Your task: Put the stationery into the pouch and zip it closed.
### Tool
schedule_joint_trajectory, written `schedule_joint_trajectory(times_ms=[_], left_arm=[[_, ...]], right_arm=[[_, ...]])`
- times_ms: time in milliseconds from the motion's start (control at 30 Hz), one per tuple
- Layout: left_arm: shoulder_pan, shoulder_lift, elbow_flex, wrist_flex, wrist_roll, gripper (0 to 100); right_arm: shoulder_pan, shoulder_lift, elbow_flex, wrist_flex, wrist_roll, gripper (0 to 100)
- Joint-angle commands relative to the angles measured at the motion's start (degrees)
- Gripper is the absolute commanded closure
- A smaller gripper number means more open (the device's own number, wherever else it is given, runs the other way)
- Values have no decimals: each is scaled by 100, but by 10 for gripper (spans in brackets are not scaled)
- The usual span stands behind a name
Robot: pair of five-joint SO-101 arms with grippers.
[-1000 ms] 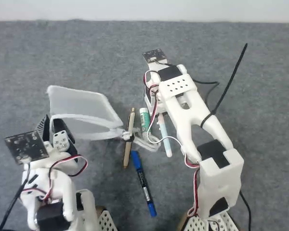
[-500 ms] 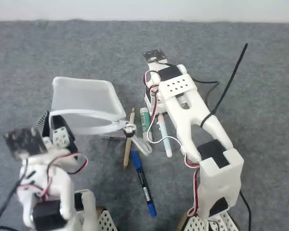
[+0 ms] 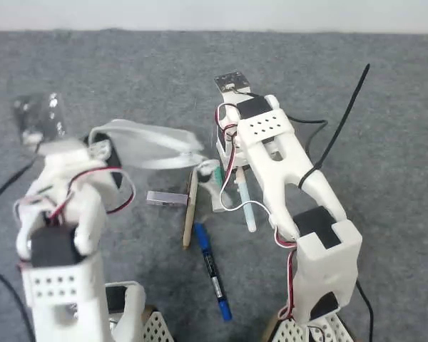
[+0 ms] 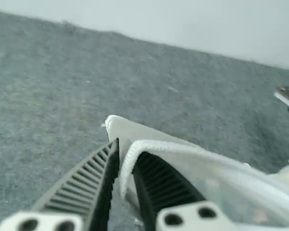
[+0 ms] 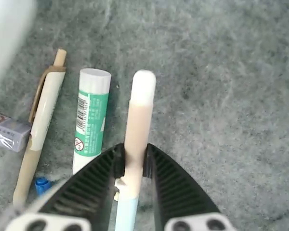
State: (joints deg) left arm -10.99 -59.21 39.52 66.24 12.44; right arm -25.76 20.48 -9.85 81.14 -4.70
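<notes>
Remote session, pouch task: I have the left gripper (image 4: 125,151) clenched on the zip edge of the pouch (image 4: 216,175), both ribbed fingers pinching the white rim between them. In the high view the translucent pouch (image 3: 153,142) sags from that grip and stretches toward the right arm; it looks raised off the grey mat (image 3: 399,235).

The right gripper (image 5: 134,151) is clamped around a pale pen (image 5: 139,106), white at the far end and light blue nearer the wrist. I cannot tell whether the pen is clear of the mat.

The other stationery lies loose on the mat between the two arms. A green-and-white glue stick (image 5: 89,118) sits just beside the gripped pen and roughly parallel to it. A beige pen (image 5: 41,122) lies on the glue stick's other side. A small eraser (image 3: 165,198) rests against the beige pen, on the side toward the left arm. A blue marker (image 3: 212,271) lies nearer the arm bases, one end just beside the beige pen's near end. None of these pieces is inside the pouch.
</notes>
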Motion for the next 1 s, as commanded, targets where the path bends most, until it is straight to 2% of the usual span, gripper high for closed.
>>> schedule_joint_trajectory(times_ms=[0, 233, 467, 600, 733, 967], left_arm=[[132, 712, -716, 9, 378, 991], [123, 1354, -611, -35, 651, 991], [123, 1363, -321, -308, 695, 991], [88, 1363, -321, -308, 695, 991], [-229, 1363, -347, -316, 897, 991], [-246, 1363, -338, -316, 923, 991]], right_arm=[[101, -514, -281, 4, -70, 992], [110, -602, -290, 57, -35, 992], [110, -1543, 97, 207, -35, 992], [66, -2255, 695, -110, -35, 992], [22, -3046, 1398, -523, -35, 992], [-48, -4233, 2585, -1393, -35, 992]])
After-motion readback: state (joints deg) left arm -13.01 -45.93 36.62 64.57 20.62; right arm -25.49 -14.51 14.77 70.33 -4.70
